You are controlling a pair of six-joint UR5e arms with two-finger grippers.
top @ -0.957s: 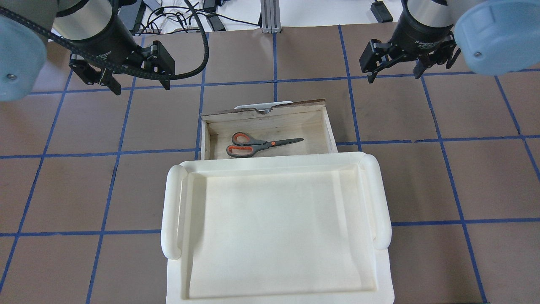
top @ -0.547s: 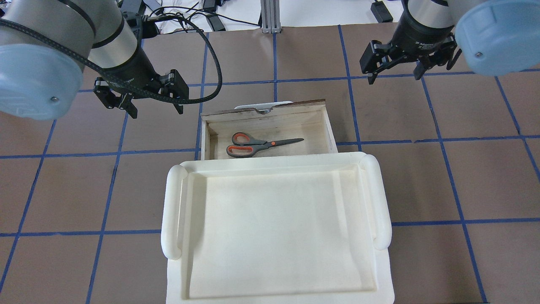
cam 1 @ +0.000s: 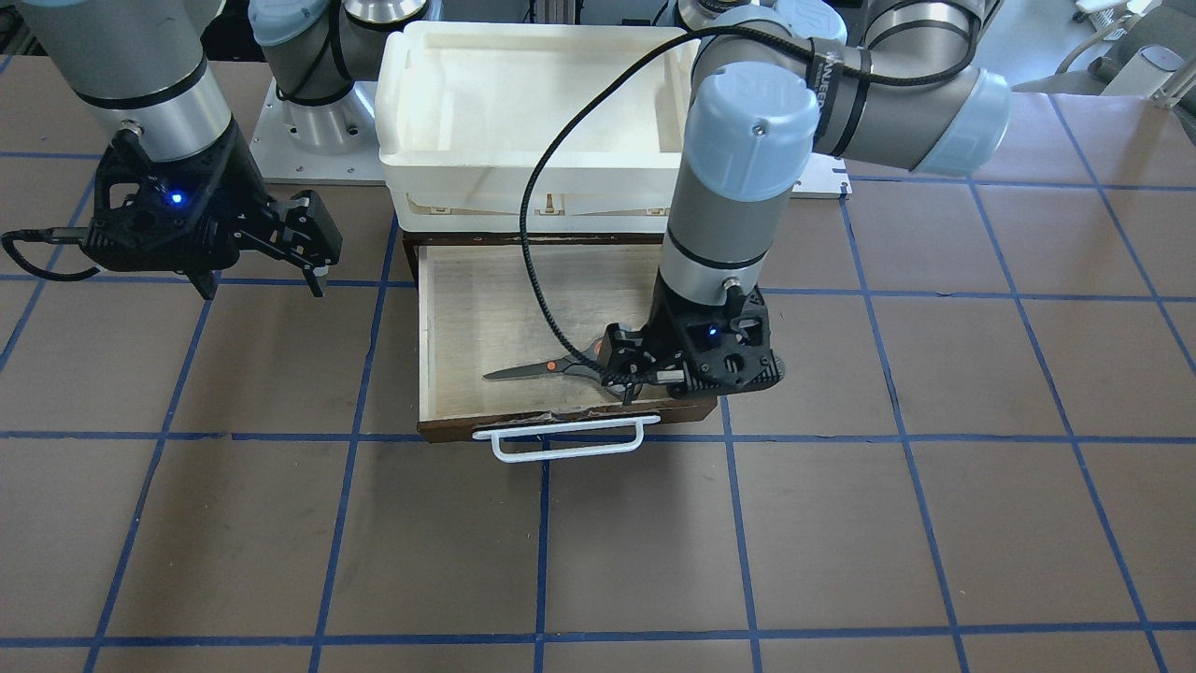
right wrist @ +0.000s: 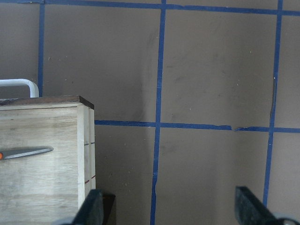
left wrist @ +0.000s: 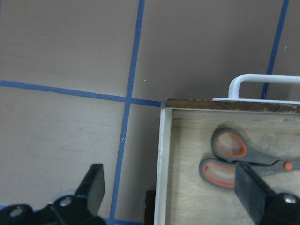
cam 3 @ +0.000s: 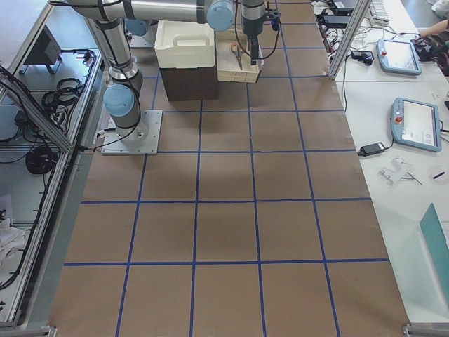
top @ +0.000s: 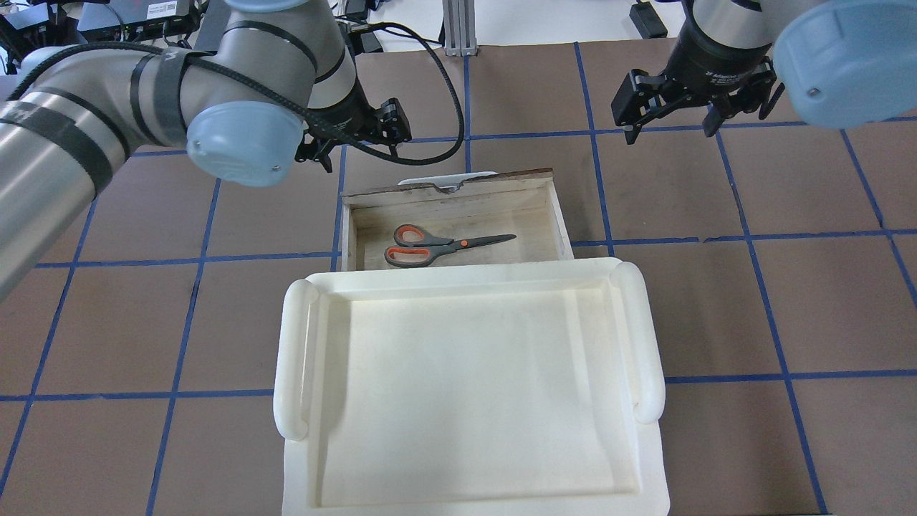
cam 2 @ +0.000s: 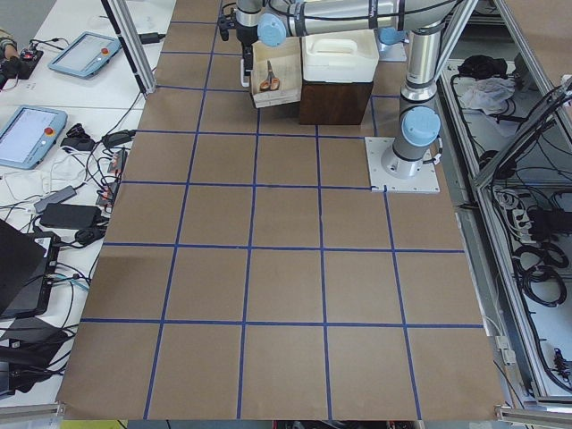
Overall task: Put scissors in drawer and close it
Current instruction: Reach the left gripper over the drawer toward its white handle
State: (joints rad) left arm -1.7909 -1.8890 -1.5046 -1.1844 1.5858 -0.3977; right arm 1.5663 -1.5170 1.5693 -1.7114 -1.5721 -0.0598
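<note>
Wooden drawer (top: 561, 222) stands open with the scissors (top: 444, 246) flat inside, blades along its width. Left gripper (top: 358, 149) hangs at the front-left corner, jaws wide and empty. Right gripper (top: 668, 135), also wide and empty, sits farther off. Left arm is likelier to push the front.

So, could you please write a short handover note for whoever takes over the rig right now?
Left end effector: open, empty, over the drawer's front corner on the robot's left side.
Right end effector: open, empty, over the table, off the drawer's other side.
Scissors: lying flat inside the drawer, touched by neither end effector.
Done: scissors are in the drawer.
Left: the drawer is pulled out; push it shut.
</note>
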